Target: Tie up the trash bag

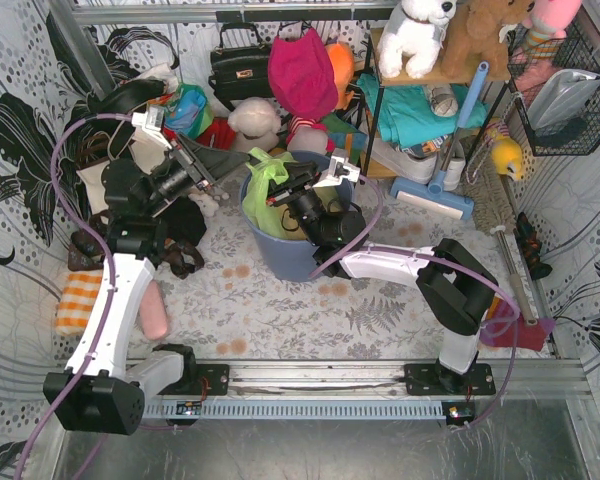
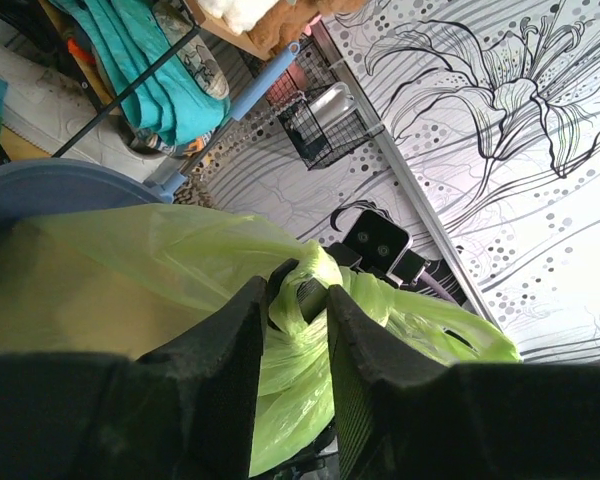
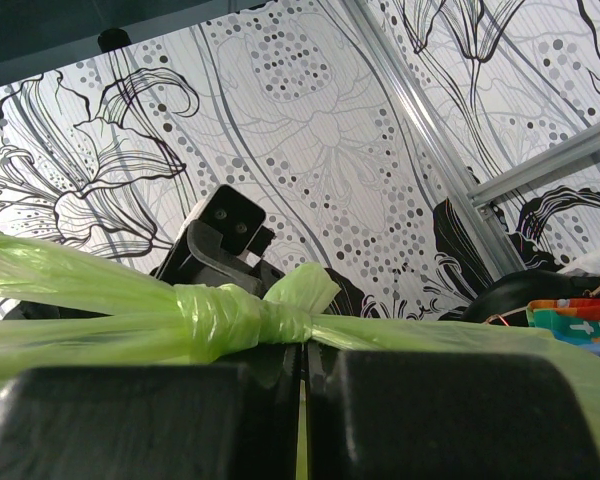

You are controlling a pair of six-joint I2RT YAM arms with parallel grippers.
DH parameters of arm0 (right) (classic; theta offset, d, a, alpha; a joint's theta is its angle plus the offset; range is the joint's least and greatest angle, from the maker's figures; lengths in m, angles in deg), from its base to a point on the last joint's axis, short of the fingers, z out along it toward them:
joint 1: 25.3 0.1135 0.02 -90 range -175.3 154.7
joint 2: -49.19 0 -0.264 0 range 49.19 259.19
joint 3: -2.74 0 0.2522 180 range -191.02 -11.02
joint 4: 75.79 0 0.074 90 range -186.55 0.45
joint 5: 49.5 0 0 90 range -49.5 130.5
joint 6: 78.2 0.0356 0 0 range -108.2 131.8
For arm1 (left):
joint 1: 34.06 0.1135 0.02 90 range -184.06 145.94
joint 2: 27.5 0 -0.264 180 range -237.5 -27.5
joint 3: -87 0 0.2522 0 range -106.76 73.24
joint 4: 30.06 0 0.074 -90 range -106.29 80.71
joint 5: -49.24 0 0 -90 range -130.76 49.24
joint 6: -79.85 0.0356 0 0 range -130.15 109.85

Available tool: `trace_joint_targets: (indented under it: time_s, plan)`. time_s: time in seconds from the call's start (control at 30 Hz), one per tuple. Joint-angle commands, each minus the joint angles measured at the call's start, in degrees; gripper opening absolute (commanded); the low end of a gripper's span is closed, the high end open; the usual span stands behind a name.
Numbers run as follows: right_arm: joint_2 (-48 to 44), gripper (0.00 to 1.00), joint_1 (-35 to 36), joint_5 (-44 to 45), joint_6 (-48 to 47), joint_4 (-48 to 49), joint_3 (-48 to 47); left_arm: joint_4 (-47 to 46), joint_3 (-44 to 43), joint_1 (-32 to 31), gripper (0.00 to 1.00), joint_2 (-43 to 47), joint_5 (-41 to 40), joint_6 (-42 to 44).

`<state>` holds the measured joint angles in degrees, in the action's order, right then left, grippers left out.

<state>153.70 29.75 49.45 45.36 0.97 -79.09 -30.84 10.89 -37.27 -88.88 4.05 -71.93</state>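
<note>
We see the thin translucent light-green plastic trash bag (image 1: 263, 190) sitting in the round blue-grey plastic bin (image 1: 280, 258), mid-table between our arms. Its gathered neck already carries one snug knot (image 3: 230, 315), so we judge the tie largely made; tightening or a second knot may remain. Orange-tan paper (image 2: 70, 310) shows through the film. Our left gripper (image 2: 300, 300) is closing on a bunched ear of film; our right gripper (image 3: 302, 375) is pressed together on a sliver beside the knot.

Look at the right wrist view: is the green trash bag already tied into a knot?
Yes, the trash bag is drawn into a tight knot just above the right fingers.
</note>
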Motion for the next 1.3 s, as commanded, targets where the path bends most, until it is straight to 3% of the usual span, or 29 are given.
trace_joint_targets:
  time_s: [0.0, 0.33, 0.47, 0.63, 0.97, 1.27]
  plan:
    - [-1.0, 0.0, -0.1, -1.5, 0.9, 6.3, 0.7, -2.1, -1.8, -1.2, 0.35, -0.6, -0.5, 1.0]
    - [-1.0, 0.0, -0.2, -1.6, 1.0, 6.2, 0.7, -0.1, -2.6, -1.3, 0.0, -0.2, -2.5, 3.2]
    - [-1.5, 0.0, -0.1, -1.0, 1.0, 6.0, 1.5, 0.9, -3.0, -1.3, 0.0, 0.3, -4.2, 5.1]
    - [-3.3, 0.23, -0.2, 0.3, 1.0, 5.3, 4.2, 1.7, -3.6, -1.3, 0.0, 0.9, -5.6, 6.5]
    - [-8.5, 0.31, -0.2, 1.4, 0.9, 2.4, 10.5, 2.0, -4.4, -1.3, 0.0, 0.8, -6.0, 7.5]
    - [-17.7, 0.47, -0.2, 2.1, 0.6, -5.4, 17.7, 1.9, -4.6, -1.3, 0.0, 1.0, -5.5, 7.8]
